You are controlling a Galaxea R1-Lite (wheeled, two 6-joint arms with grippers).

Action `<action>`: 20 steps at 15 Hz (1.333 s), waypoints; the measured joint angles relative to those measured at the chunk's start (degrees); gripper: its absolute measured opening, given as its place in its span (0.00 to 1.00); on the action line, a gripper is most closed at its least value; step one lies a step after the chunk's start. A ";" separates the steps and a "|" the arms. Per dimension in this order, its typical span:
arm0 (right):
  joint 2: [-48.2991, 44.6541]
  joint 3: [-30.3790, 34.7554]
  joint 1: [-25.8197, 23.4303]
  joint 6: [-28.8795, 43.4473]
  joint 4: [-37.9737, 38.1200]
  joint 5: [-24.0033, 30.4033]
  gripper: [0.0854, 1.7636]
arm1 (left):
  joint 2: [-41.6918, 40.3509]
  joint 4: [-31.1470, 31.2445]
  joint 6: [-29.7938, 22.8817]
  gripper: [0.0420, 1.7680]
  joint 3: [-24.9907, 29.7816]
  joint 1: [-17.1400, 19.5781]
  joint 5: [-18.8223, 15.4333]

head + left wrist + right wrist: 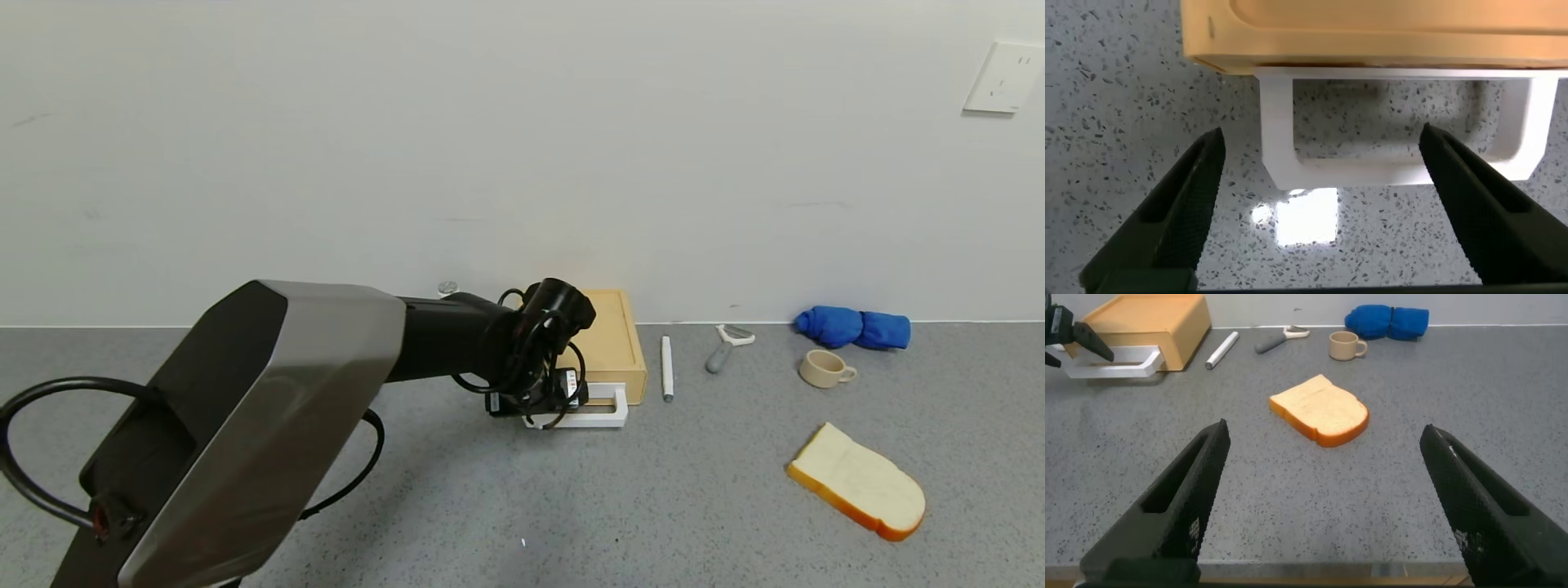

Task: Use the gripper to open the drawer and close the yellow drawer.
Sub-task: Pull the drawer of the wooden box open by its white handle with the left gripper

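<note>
The tan-yellow drawer [614,336] sits on the grey counter against the wall, its tray looking pushed in. Its white loop handle [602,415] points toward me. My left gripper [545,406] is open and low at the handle's left end. In the left wrist view the drawer front [1372,37] is just ahead. The fingers of my left gripper [1321,135] stand either side of the handle [1388,170] without touching it. My right gripper [1324,429] is open, empty and held back above the counter, out of the head view.
To the drawer's right lie a white stick [667,367], a peeler [722,347], a beige cup [824,367], a blue cloth [853,327] and a bread slice [857,482]. A small round cap [447,287] shows behind my left arm.
</note>
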 joint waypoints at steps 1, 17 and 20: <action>0.00 0.00 0.00 0.02 0.00 0.00 0.97 | 0.18 -0.10 0.06 0.97 -0.11 0.00 0.00; 0.00 0.00 0.00 0.00 0.00 0.00 0.97 | 2.51 -3.44 2.05 0.97 0.05 0.27 -0.20; 0.00 0.00 0.00 0.00 0.00 -0.02 0.97 | 2.51 -2.76 2.02 0.97 -0.06 0.27 -1.11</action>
